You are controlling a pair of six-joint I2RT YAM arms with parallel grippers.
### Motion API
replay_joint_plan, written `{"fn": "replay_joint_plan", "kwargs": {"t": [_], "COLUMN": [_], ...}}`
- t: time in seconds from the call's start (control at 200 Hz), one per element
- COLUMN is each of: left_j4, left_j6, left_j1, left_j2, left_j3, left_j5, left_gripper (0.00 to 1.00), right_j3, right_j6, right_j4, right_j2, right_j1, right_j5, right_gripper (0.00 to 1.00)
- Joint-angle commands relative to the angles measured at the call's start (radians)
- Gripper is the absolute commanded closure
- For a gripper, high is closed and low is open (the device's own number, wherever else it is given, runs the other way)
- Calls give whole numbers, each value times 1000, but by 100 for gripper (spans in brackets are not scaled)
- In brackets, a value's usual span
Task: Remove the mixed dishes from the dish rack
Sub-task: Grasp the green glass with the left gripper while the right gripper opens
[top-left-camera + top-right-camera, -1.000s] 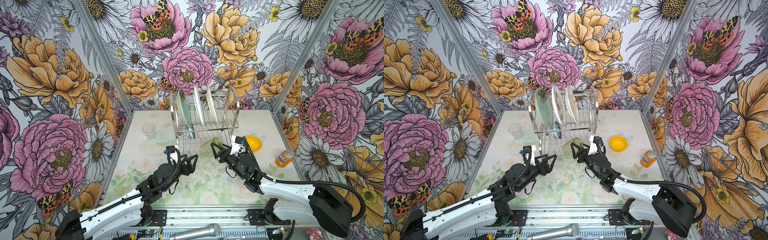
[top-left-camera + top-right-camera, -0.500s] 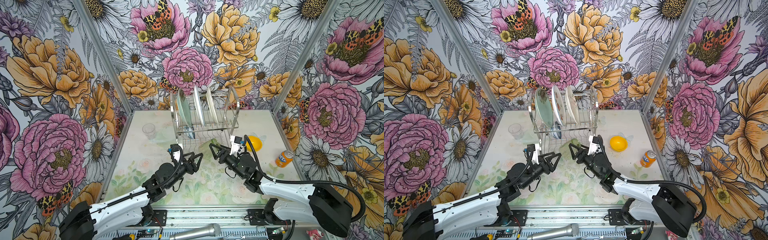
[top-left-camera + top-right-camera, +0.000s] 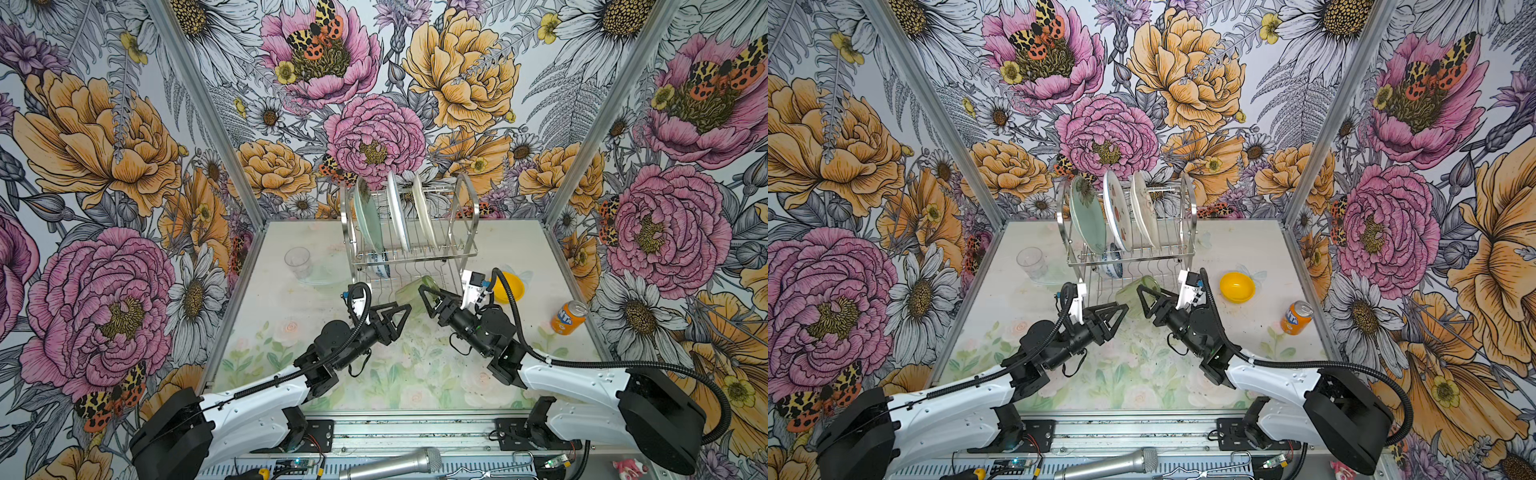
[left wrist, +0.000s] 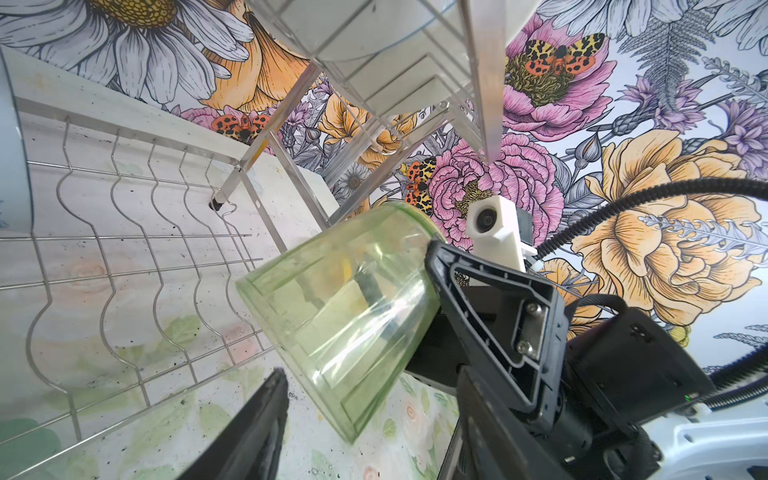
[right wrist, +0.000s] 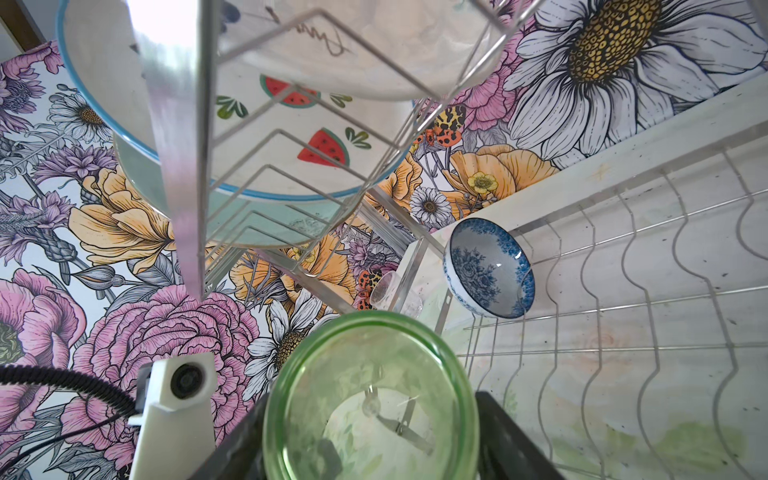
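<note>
Translucent green tumbler [image 4: 345,316]. Blue-and-white floral bowl [image 5: 488,268]. Yellow bowl [image 3: 1236,286], 4 o'clock of shiny steel rack [image 3: 1177,249]. Pale green plate [image 3: 1086,218], watermelon-print plate [image 5: 291,137] with blue rim, cream plate [image 3: 1144,208]. Orange can [image 3: 568,318].

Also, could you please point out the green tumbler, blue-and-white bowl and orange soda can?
green tumbler [image 4: 345,316], left wrist view, side wall
blue-and-white bowl [image 5: 486,266], right wrist view, inside surface
orange soda can [image 3: 567,320], a top view, printed side

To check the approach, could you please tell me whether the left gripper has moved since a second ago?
Yes. The left gripper has shifted rightward along the dish rack's front edge, nearer the green tumbler.
</note>
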Motion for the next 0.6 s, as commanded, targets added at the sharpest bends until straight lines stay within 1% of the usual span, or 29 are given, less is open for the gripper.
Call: {"fn": "replay_joint_plan", "kwargs": {"t": [0.0,0.16,0.225,0.375,0.415,0.465,0.49,0.515,0.55,0.595], "left_j4": [101,149,169,151,141,125,116,107,102,100], "left_j6": [-9,-10,-15,-2,3,6,6,6,8,7], "left_j1": [12,29,36,46,48,51,52,52,53,55], "left_j2": [50,130,144,149,148,147,147,147,148,151], "left_j3": [24,72,78,102,108,117,121,123,125,125], "left_j5": [87,183,199,213,215,218,215,214,214,217], "left_gripper": [39,42,45,54,60,73,77,77,73,73], "right_j3": [12,21,23,20,21,20,21,19,16,10], "right_j6": [45,58,64,86,96,108,115,122,130,141], "right_j4": [76,91,100,112,116,119,119,120,125,131], "right_j2": [21,40,45,55,61,69,77,83,91,101], "right_j1": [-7,-6,-7,-6,-6,-4,-2,1,5,9], "right_j5": [-18,-19,-20,-22,-23,-26,-25,-23,-22,-19], "right_gripper": [41,42,42,42,42,42,42,42,42,42]}}
